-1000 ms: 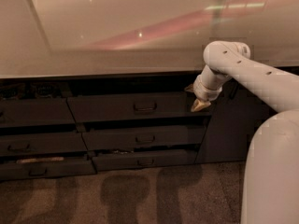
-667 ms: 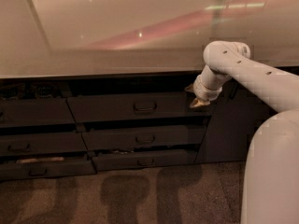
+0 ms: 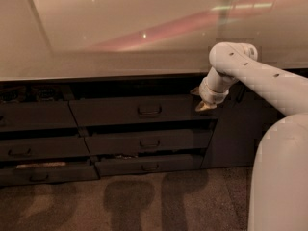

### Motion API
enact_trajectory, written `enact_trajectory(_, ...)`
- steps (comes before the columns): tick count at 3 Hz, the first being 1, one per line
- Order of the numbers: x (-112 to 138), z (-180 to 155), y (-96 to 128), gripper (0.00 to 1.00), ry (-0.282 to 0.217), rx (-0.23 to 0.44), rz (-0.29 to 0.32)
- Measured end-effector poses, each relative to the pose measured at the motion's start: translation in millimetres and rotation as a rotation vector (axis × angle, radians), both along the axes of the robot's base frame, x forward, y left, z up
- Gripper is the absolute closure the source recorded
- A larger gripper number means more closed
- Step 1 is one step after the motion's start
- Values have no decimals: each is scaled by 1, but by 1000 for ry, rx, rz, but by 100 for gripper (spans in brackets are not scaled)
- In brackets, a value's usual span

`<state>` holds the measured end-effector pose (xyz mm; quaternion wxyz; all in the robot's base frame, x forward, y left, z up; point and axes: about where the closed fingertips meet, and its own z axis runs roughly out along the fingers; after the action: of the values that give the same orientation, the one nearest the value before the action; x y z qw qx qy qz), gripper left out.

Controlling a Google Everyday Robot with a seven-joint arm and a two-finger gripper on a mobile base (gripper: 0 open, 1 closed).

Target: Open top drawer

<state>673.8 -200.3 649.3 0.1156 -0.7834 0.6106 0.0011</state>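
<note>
The top drawer [image 3: 110, 112] is the widest dark grey front in the middle stack under the counter. It has a small loop handle [image 3: 149, 110] at its centre, and it stands out a little from the cabinet, with a dark gap above it. My gripper [image 3: 202, 105] hangs from the white arm [image 3: 250, 73] at the drawer's right end, level with the top of the front. It is well to the right of the handle and holds nothing I can see.
Two narrower drawers [image 3: 149, 142] [image 3: 150, 166] sit below, also slightly out. Another drawer stack [image 3: 33, 117] is on the left and a dark cabinet door [image 3: 240, 129] on the right. The pale counter top [image 3: 120, 32] overhangs everything. My white body [image 3: 281, 177] fills the lower right, over brown carpet [image 3: 144, 201].
My gripper has closed at the top drawer's right end. The drawers have not visibly moved.
</note>
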Motion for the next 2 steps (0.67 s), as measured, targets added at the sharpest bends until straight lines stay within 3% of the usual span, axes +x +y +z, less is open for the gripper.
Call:
enact_trajectory(1,-2,1,0,100,-2,-1,2)
enact_trajectory(2,-5,12,-7,100,-40,-10,0)
